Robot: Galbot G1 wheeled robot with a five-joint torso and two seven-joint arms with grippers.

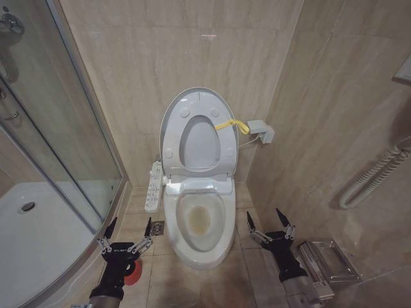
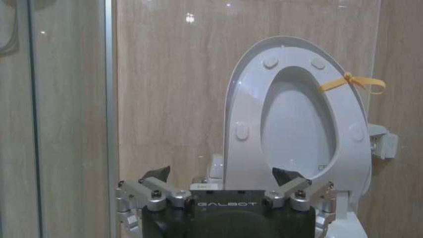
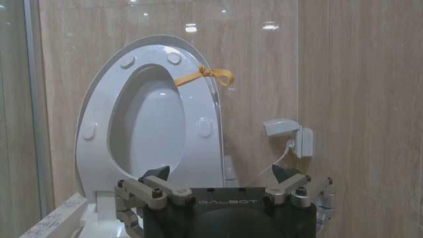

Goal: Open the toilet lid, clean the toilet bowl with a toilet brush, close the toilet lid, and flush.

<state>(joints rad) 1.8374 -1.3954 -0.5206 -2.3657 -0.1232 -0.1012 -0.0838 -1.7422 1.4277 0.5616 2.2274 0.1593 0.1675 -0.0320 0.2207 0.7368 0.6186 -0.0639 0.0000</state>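
Observation:
The toilet lid (image 1: 199, 144) stands raised against the back wall, with the ring seat (image 1: 172, 138) up in front of it and a yellow ribbon (image 1: 231, 125) tied to the seat's edge. Below, the toilet bowl (image 1: 199, 221) lies uncovered, a brownish stain in its basin. My left gripper (image 1: 130, 228) hangs open to the left of the bowl, over a red holder (image 1: 133, 273) on the floor; the toilet brush's handle is hidden. To the right of the bowl my right gripper (image 1: 266, 224) is open and holds nothing. Both wrist views face the lid (image 2: 294, 124) (image 3: 148, 124) past open grippers (image 2: 223, 174) (image 3: 219, 173).
A glass shower enclosure (image 1: 58, 128) and a white shower tray (image 1: 38, 237) close off the left side. A white side control panel (image 1: 154, 186) juts out left of the toilet. A wall socket box (image 1: 262, 130) sits right of the lid. A metal rack (image 1: 327, 260) lies at the lower right.

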